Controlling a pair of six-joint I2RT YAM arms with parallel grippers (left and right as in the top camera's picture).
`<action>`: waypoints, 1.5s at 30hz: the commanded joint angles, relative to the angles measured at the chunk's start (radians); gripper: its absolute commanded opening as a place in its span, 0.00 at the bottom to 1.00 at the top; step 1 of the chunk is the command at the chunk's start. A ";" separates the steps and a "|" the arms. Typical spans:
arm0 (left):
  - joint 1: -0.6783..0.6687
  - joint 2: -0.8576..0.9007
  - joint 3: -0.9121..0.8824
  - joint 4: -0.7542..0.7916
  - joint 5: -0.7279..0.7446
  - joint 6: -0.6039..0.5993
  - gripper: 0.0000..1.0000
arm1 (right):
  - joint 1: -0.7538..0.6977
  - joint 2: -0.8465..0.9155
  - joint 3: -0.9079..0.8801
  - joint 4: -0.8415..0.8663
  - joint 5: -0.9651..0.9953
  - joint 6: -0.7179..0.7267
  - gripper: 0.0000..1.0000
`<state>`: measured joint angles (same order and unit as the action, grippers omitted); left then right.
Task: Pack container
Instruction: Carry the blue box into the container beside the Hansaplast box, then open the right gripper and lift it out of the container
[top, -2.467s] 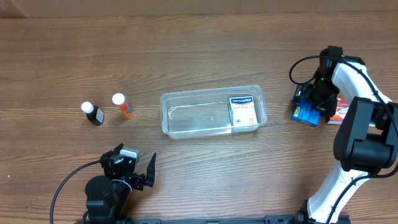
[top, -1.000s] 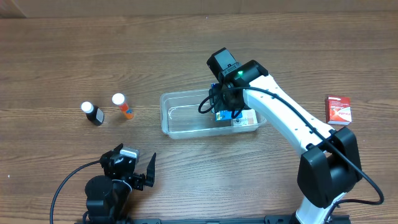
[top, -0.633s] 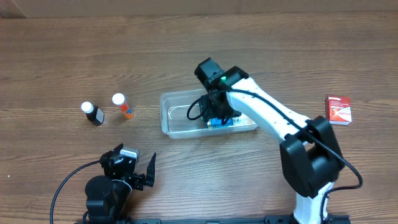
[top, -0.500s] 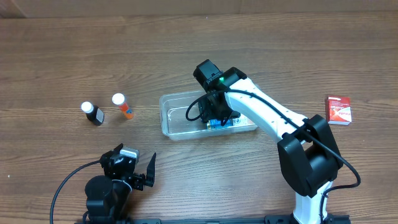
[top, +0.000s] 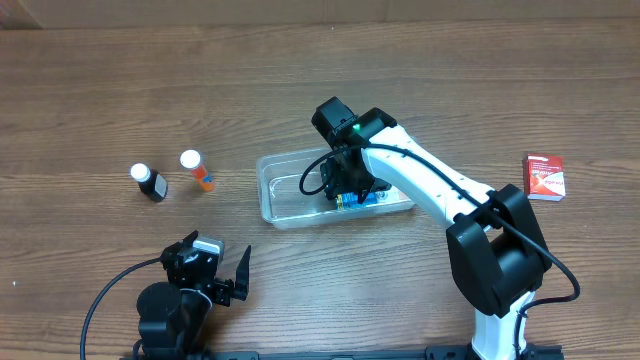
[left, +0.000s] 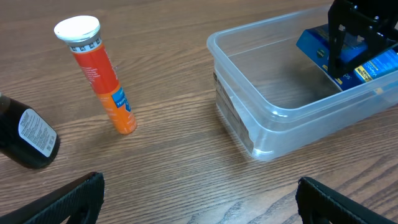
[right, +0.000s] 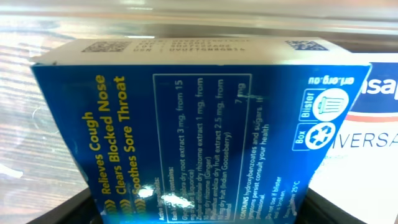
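The clear plastic container (top: 266, 190) sits mid-table; it also shows in the left wrist view (left: 249, 124) and the right wrist view (right: 186, 15). My right gripper (top: 348, 188) is down inside it, opening around a blue medicine box (top: 352, 199). That box fills the right wrist view (right: 199, 118), between the fingers (right: 199, 211). In the left wrist view the blue box (left: 320, 45) is tilted under the black gripper (left: 354, 28). A white box (right: 373, 124) lies in the container's right end. My left gripper (top: 210, 270) is open and empty near the front edge (left: 205, 208).
An orange tube with a white cap (top: 197, 170) (left: 99, 74) and a dark bottle with a white cap (top: 150, 182) (left: 25, 134) stand left of the container. A red box (top: 545, 176) lies at the far right.
My right arm carried the blue box from the far right, beside the red box, into the container and lowered it. The left arm has not moved.
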<state>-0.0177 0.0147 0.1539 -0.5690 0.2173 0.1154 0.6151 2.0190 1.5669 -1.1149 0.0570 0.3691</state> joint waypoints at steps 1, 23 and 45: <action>0.008 -0.009 0.000 -0.005 0.012 0.019 1.00 | 0.002 -0.016 0.006 0.002 0.025 0.002 0.84; 0.008 -0.009 0.000 -0.005 0.012 0.019 1.00 | 0.021 -0.123 0.051 0.007 0.025 -0.002 0.39; 0.008 -0.009 0.000 -0.005 0.012 0.019 1.00 | 0.018 -0.014 0.037 0.113 -0.235 -0.037 0.04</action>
<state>-0.0177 0.0147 0.1539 -0.5690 0.2173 0.1154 0.6361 2.0022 1.5921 -1.0172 -0.1654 0.3370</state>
